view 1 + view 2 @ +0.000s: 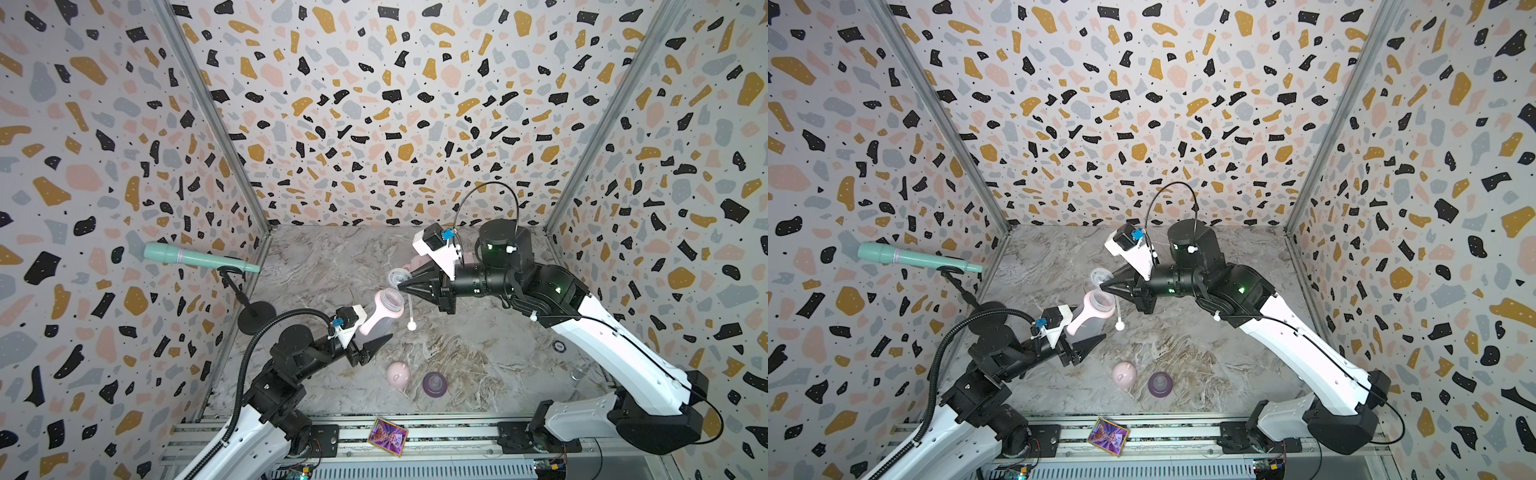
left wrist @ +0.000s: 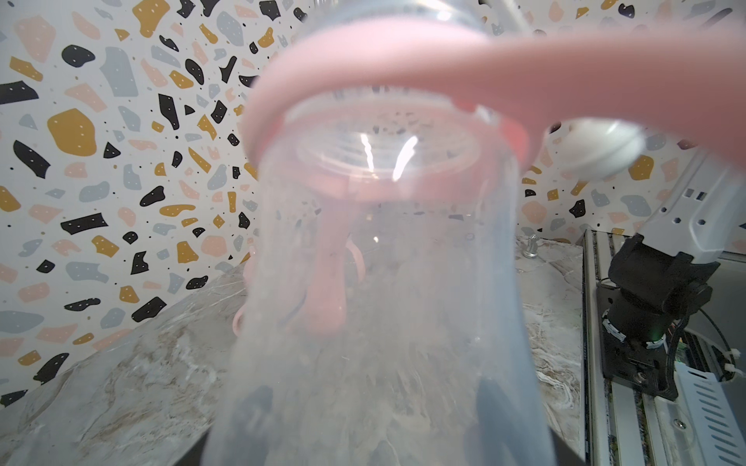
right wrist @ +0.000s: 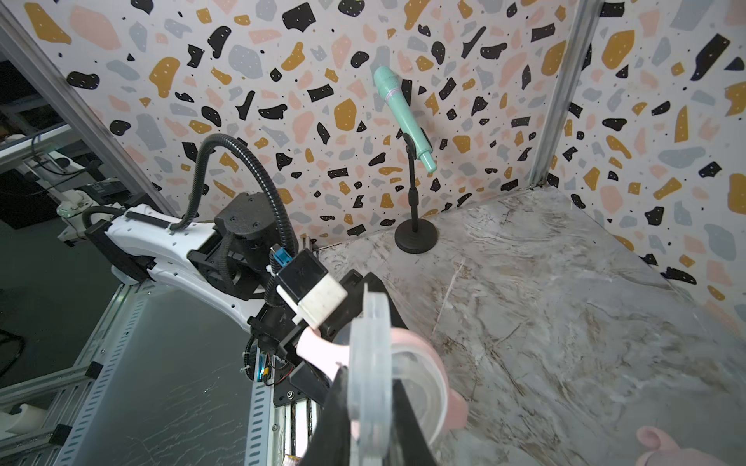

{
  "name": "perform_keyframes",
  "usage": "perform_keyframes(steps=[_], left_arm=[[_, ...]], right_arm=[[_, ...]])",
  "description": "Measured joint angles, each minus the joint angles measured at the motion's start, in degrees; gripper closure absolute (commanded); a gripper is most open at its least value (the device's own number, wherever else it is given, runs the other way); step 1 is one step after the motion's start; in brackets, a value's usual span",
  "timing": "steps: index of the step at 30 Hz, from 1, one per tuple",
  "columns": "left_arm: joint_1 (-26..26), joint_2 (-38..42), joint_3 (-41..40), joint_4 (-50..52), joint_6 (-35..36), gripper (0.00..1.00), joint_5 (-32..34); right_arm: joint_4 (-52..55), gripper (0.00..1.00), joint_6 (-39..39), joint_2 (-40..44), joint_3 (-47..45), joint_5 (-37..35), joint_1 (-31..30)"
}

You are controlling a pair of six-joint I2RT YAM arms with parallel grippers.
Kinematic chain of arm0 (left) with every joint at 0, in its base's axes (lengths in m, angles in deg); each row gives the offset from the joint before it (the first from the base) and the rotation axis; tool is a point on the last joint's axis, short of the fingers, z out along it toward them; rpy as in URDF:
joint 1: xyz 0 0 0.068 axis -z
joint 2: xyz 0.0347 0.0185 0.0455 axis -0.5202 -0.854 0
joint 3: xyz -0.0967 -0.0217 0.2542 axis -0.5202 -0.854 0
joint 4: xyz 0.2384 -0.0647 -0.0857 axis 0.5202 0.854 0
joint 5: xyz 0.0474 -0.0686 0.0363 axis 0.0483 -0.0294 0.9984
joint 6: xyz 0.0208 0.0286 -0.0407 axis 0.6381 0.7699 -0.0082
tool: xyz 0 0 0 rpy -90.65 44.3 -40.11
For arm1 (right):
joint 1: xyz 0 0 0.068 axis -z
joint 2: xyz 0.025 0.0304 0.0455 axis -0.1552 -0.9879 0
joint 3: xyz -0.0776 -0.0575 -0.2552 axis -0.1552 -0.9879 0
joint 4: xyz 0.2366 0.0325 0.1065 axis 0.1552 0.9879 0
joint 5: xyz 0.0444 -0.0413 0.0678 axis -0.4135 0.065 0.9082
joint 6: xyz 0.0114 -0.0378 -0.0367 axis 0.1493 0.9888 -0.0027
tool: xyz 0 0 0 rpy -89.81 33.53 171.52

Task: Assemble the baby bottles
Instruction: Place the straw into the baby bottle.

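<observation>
Clear bottle (image 1: 388, 326) w/ pink collar (image 1: 379, 300) is held off the table (image 1: 478, 353), tilted, mouth twd R arm. L pincer (image 1: 372, 334) stands part-open, clamped round the bottle body. R pincer (image 1: 402, 286) is closed tight on rim of clear disc (image 1: 398, 276); thin straw (image 1: 410, 311) w/ white ball end hangs below it, just beside bottle mouth. Pink dome cap (image 1: 398, 374) & purple teat ring (image 1: 434, 383) sit on table nr front edge, side by side, not touching.
</observation>
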Motion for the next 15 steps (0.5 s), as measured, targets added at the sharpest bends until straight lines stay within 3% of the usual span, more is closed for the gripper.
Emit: perform_keyframes(steps=[15], left_arm=[[0.0,0.79,-0.11,-0.31,0.42,0.73,-1.68]], right_arm=[[1.07,1.0,0.98,-1.62,3.65,2.6,-1.22]])
